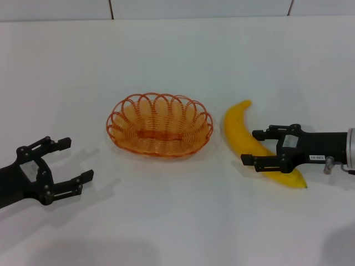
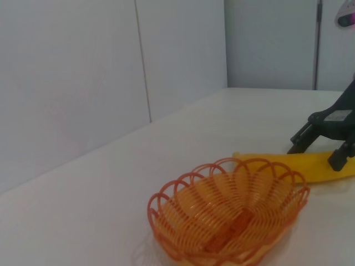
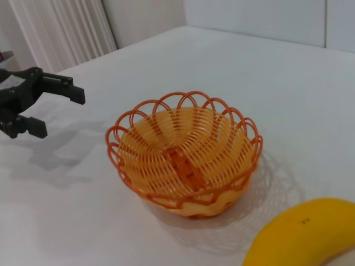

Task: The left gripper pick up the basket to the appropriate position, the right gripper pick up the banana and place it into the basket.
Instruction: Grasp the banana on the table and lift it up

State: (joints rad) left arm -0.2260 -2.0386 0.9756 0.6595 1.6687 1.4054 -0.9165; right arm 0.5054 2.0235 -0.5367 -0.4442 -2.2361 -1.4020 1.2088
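Head view, items on my table [image 1: 177,233]:

Item 1: my left tool [image 1: 66,166]. Black, two fingers spread well apart, nothing between them. It sits low over the white table, well apart from the basket, with its open mouth turned toward it. In the right wrist view the same left tool [image 3: 49,110] shows at the far side of the basket, its shadow on the table beneath it.

Item 2: the basket [image 1: 160,125]. Orange looped wire, scalloped rim, shallow, upright on the table and holding nothing. It lies between my two tools, nearer the right one, with clear table between it and my left tool. The left wrist view shows the basket [image 2: 230,219] close ahead; the right wrist view shows the basket [image 3: 186,152] ahead as well.

Item 3: my right tool [image 1: 248,147]. Black, boxy body with a white label, fingers apart and set around the banana at its middle, one finger on each side. Whether the fingers touch the peel I cannot tell.

Item 4: the banana [image 1: 239,127]. Bright yellow, curved, lying flat on the table just beside the basket, not in it. One end points away beyond my right tool's fingertips; the other end sticks out just past the near edge of the tool's body. The left wrist view shows the banana [image 2: 299,166] behind the basket with my right tool [image 2: 319,155] over it; the right wrist view shows one end of the banana [image 3: 305,233] very near.
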